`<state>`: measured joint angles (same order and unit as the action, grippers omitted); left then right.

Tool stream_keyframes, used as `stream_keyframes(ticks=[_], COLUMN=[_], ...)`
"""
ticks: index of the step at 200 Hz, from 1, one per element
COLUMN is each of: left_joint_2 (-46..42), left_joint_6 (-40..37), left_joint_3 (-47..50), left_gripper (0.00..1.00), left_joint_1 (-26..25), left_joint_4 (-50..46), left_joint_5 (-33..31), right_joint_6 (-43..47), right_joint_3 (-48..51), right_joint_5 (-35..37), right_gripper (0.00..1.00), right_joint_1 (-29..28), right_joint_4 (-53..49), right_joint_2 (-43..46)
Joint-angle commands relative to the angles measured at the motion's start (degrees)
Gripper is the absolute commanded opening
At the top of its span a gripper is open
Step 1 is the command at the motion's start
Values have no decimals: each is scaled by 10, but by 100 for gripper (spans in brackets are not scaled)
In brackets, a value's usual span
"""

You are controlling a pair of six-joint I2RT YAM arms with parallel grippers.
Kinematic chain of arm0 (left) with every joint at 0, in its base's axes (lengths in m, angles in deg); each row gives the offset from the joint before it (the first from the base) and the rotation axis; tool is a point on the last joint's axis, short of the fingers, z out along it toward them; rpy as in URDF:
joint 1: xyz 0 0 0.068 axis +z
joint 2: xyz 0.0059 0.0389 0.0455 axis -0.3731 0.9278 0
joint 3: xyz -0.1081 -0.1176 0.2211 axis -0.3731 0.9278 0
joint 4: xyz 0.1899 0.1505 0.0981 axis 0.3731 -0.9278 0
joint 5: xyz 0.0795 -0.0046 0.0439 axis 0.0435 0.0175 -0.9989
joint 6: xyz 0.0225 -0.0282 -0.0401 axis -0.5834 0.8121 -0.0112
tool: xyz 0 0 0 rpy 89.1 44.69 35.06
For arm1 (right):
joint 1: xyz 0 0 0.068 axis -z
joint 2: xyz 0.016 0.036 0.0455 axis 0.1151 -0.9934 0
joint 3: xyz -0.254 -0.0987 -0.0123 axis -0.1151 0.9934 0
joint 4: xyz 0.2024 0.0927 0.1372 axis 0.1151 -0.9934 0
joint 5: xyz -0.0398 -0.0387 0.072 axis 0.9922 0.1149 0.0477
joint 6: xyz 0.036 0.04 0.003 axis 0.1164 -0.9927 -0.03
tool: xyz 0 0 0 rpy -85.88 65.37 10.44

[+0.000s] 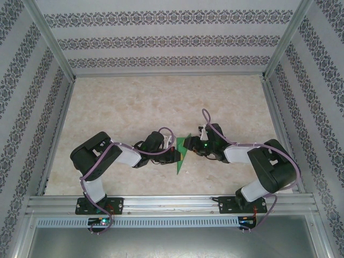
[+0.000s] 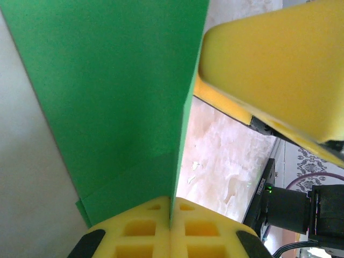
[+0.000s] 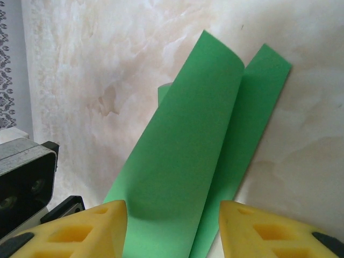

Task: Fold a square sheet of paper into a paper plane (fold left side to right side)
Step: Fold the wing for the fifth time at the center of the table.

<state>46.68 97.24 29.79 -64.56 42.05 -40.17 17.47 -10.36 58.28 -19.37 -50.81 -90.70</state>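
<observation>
Left arm & right arm: black housings w/ white link sections, black bases. Lilac cables loop along each. Green LED lit nr right wrist. Left end effector & right end effector: yellow fingers w/ square recesses, black corner trim.

No legible text, label, brand, number or sign in any view.
Left wrist view, 4 o'clock: tiny white mark on black housing, next to small green light. Too small and blurred to read; cannot tell if lettering or logo.
Top external view: walls carry bands of ornamental pattern, decoration, not lettering.
</observation>
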Motion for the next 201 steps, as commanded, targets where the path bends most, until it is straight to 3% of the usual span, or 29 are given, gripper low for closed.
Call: stream_keyframes(ticks=[1,110,201], left_joint_2=[12,15,-33], left_joint_6=[9,14,-6], left_joint_3=[-3,-3,3], left_gripper=[3,7,26], left_joint_1=[6,6,6], left_joint_4=[24,37,-11], left_joint_5=[10,10,-5], right_joint_6=[-5,-2,21], right_joint_3=[2,-11,-36], right_joint_5=[-1,25,59], right_gripper=[47,45,43], right_joint_1=[-6,-22,-31], right_joint_4=[24,0,-68], right_joint_2=[-11,-49,-77])
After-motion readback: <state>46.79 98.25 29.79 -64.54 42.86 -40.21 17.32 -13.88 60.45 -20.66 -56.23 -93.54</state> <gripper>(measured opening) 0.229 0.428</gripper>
